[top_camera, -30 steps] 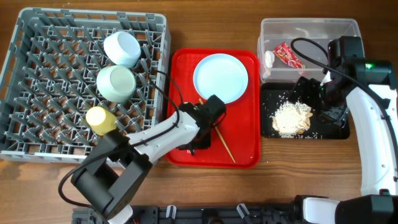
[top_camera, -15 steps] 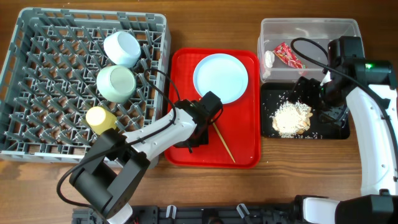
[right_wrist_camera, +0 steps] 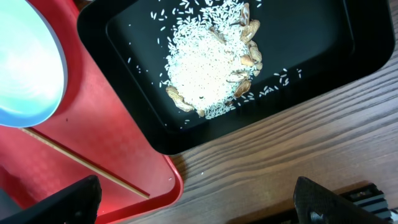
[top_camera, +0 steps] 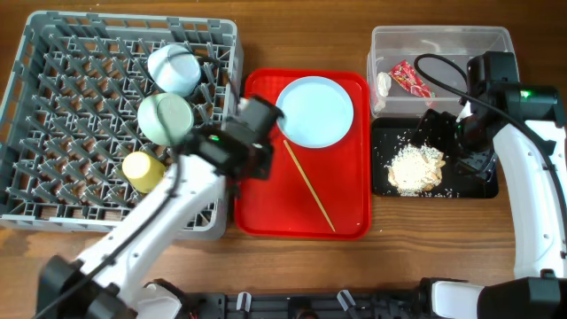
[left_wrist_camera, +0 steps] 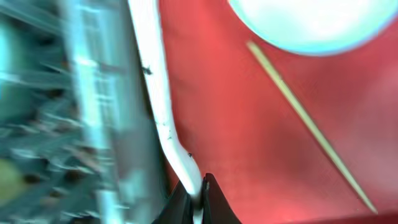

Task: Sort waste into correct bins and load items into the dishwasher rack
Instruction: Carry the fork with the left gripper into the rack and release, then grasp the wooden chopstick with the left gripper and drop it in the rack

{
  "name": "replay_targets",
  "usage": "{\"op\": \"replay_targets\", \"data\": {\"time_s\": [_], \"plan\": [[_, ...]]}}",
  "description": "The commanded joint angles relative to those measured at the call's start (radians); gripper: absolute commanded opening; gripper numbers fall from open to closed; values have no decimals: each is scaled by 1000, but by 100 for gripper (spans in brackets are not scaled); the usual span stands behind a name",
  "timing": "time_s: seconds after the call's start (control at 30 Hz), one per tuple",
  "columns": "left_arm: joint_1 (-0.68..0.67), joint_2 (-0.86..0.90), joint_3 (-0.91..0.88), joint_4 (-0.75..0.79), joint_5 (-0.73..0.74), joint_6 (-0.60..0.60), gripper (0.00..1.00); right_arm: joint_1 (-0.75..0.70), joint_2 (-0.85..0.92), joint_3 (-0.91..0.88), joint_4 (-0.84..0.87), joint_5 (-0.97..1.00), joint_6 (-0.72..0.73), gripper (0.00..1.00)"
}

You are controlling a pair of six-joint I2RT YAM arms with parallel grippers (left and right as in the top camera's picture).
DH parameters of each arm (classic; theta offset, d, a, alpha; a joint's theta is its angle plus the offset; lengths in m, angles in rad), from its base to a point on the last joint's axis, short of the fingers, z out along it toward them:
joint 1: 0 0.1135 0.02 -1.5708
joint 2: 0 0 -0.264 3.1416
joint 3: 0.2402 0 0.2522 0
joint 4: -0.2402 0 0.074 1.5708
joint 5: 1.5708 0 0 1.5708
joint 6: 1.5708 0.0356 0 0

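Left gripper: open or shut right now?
The left gripper is shut on the white fork: in the left wrist view its fingers pinch the fork's lower end.

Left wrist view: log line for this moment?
left gripper shut on white fork; right gripper open near black tray; chopstick, plate on red tray

Looked like a robotics lab bench staged as a kitchen clean-up, not a real kitchen. Given away by a white left arm (top_camera: 151,226) and right arm (top_camera: 536,204) trailing black cable (top_camera: 434,66) over a plain wooden desk (top_camera: 292,31) laid with grey dishwasher rack (top_camera: 53,124), red serving tray (top_camera: 341,190), clear tub (top_camera: 440,34) and black tray (top_camera: 461,182).
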Motion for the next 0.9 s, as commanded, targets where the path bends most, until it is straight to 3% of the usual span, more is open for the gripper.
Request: {"op": "replay_targets", "data": {"time_s": [0.0,0.07,0.13,0.3,0.37,0.4,0.43,0.47,0.53,0.6,0.7,0.8,0.87], "plan": [[171,-23,13,68,-63,194,4,-2,-13,9,-1,-9,-6,100],[256,0,13,116,-53,194,4,-2,-13,9,-2,-9,-6,100],[301,44,13,149,47,225,4,-2,-13,9,-1,-10,-6,100],[308,143,13,197,46,224,4,-2,-13,9,0,-24,-6,100],[309,154,13,201,45,224,42,-2,-13,9,0,-24,-6,100],[309,154,13,201,45,224,44,-2,-13,9,0,-24,-6,100],[309,152,13,201,45,224,58,-2,-13,9,0,-24,-6,100],[309,151,13,200,45,224,83,-2,-13,9,0,-24,-6,100],[297,143,13,196,50,217,84,-2,-13,9,0,-24,-6,100],[223,125,13,197,217,207,86,-2,-13,9,0,-24,-6,100],[91,126,13,198,277,75,84,-2,-13,9,3,-24,-6,100],[-15,126,13,193,254,17,70,-2,-13,9,0,-24,-7,100],[-28,126,13,189,255,0,66,-2,-13,9,0,-24,-7,100]]}}
